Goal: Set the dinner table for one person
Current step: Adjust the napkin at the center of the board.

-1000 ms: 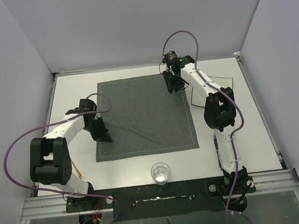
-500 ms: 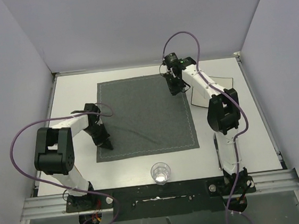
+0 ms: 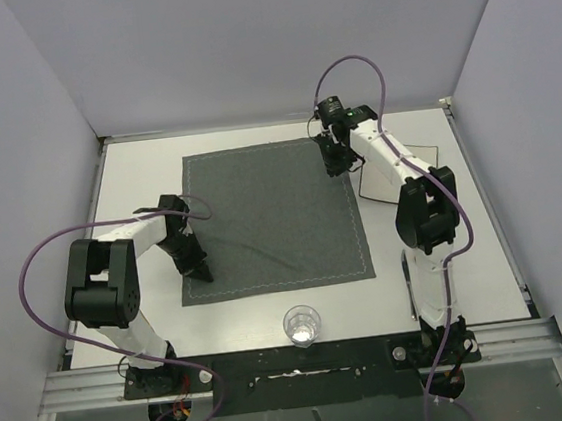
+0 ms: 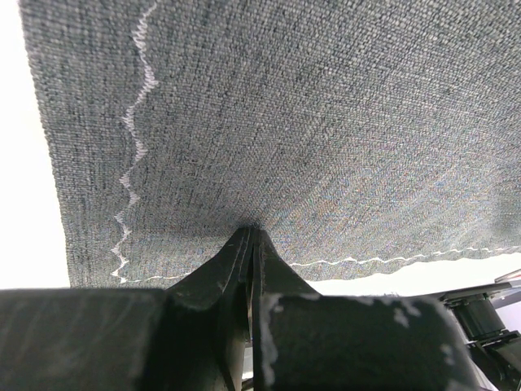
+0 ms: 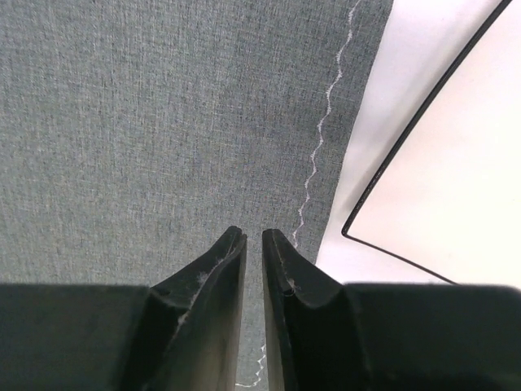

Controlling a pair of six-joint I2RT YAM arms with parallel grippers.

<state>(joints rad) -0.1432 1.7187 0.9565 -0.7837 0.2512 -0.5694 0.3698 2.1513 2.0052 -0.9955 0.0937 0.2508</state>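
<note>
The dinner table [image 3: 137, 175] is a white top with a dark grey stitched placemat [image 3: 272, 216] at its middle. My left gripper [image 3: 200, 269] is shut, and its tips [image 4: 248, 231] press down on the placemat near the left near corner. I cannot tell whether any cloth is pinched between them. A faint crease runs from farther back near the mat's left side, slanting right toward the near edge. My right gripper [image 3: 336, 162] hangs over the mat's far right corner. In the right wrist view its fingers [image 5: 254, 236] stand a narrow gap apart over the cloth, with nothing between them.
A white flat piece with a thin black edge [image 3: 409, 169] lies right of the mat, under the right arm, and shows beside the stitched edge [image 5: 456, 187]. A clear glass [image 3: 302, 324] stands near the front rail [image 3: 297, 365].
The right gripper drifted a little right along the mat's far edge, its jaws narrower than a second ago. The left arm's elbow swung up and its gripper slid slightly nearer, then held still.
</note>
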